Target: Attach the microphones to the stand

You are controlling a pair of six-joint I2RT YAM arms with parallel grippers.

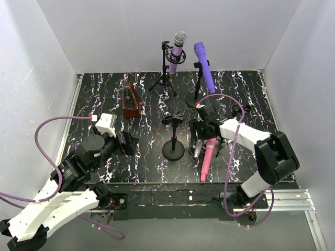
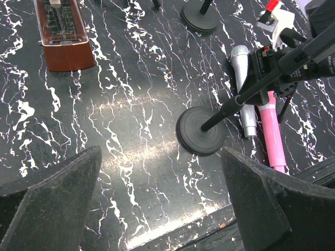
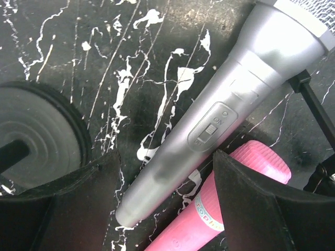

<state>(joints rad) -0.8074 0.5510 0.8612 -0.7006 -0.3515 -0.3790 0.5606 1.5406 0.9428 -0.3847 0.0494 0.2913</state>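
On surface (image 1: 146,141), right of empty stand (image 1: 173,137), silver mic (image 3: 209,125) lies beside pink mic (image 3: 251,167). Right claw (image 3: 165,157) spread astride silver mic's handle, not clamped, evidently pos. for pickup. Left claw (image 2: 161,150) wide apart, empty, standing clear.

Silver-grey microphone (image 3: 209,120) beside pink microphone (image 3: 251,162): narrow finger gap between. Round stand base (image 3: 36,136) near silver one's other flank, narrow strip free. Open tabletop (image 2: 131,141) between stand base and red wedge box (image 2: 63,36): clear passage.
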